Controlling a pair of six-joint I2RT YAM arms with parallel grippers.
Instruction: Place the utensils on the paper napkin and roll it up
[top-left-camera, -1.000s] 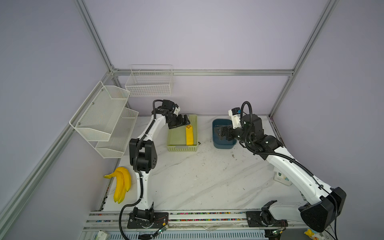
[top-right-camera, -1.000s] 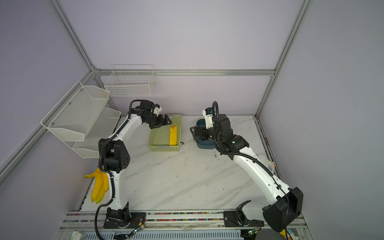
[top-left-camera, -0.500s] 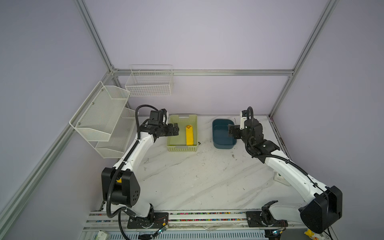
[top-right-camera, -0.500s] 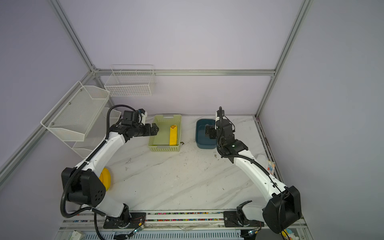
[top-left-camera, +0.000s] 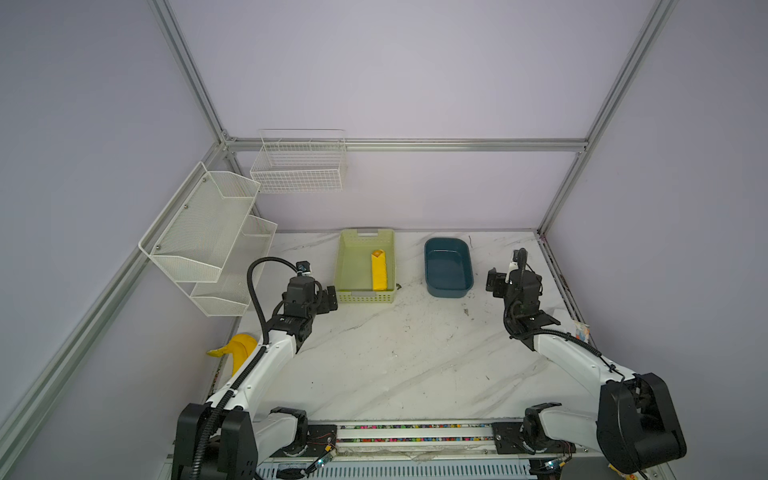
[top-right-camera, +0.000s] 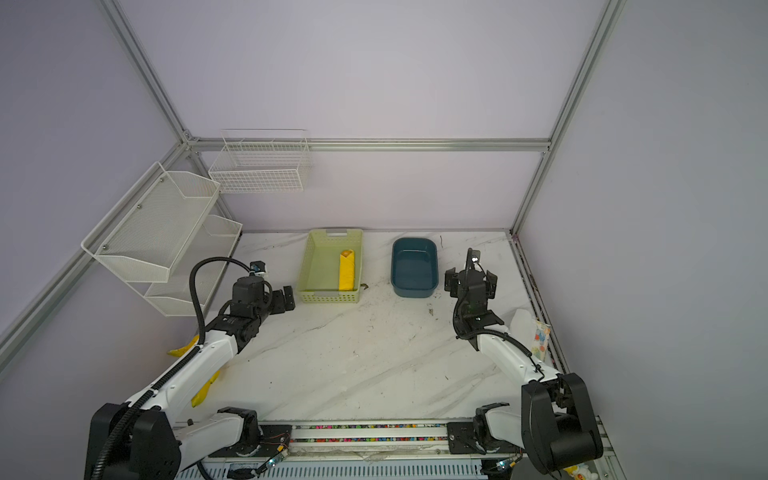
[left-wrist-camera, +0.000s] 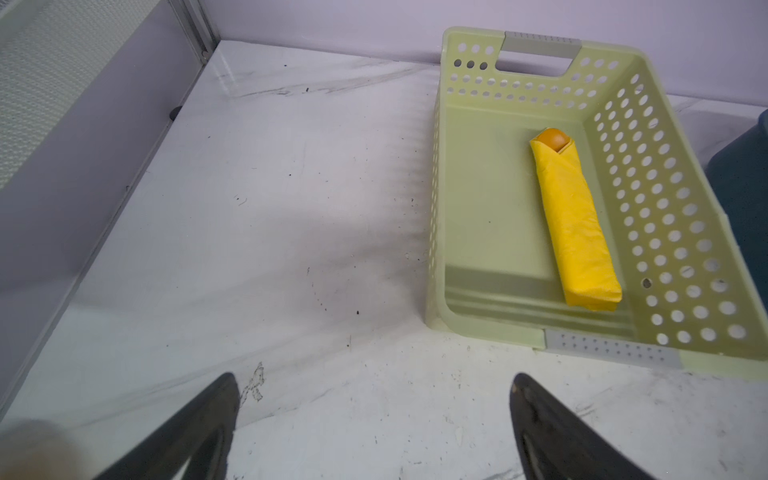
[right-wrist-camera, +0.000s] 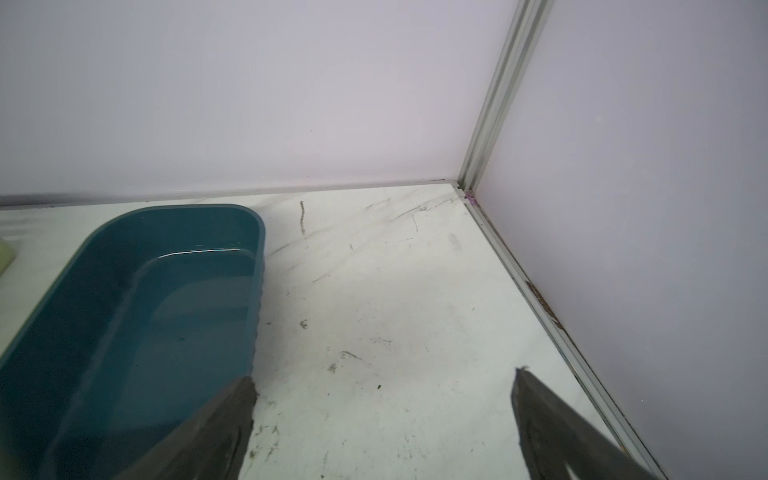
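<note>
The paper napkin (top-left-camera: 379, 272) (top-right-camera: 347, 272) (left-wrist-camera: 575, 224) lies rolled into a tight yellow tube inside the green basket (top-left-camera: 344, 266) (top-right-camera: 309, 266) (left-wrist-camera: 436, 166), along its right wall. Of the utensils, only a round orange tip (left-wrist-camera: 552, 139) pokes out of the roll's far end; the rest is hidden inside. My left gripper (top-left-camera: 328, 299) (top-right-camera: 284, 299) (left-wrist-camera: 374, 380) hovers open and empty over bare table, just left of the basket's near corner. To the right of the blue tub, my right gripper (top-left-camera: 514, 282) (top-right-camera: 470, 282) (right-wrist-camera: 384, 378) is likewise open and empty.
An empty blue tub (top-left-camera: 446, 245) (top-right-camera: 413, 241) (right-wrist-camera: 257, 232) stands right of the basket. White mesh shelves (top-left-camera: 208, 232) and a wire basket (top-left-camera: 299, 166) hang on the left and back walls. A banana toy (top-left-camera: 239, 347) lies under my left arm. A small packet (top-right-camera: 540, 336) sits at the right edge.
Both arms have drawn back toward the front, the left away from the basket and the right away from the tub. The roll stays in the basket. Both grippers remain open.
</note>
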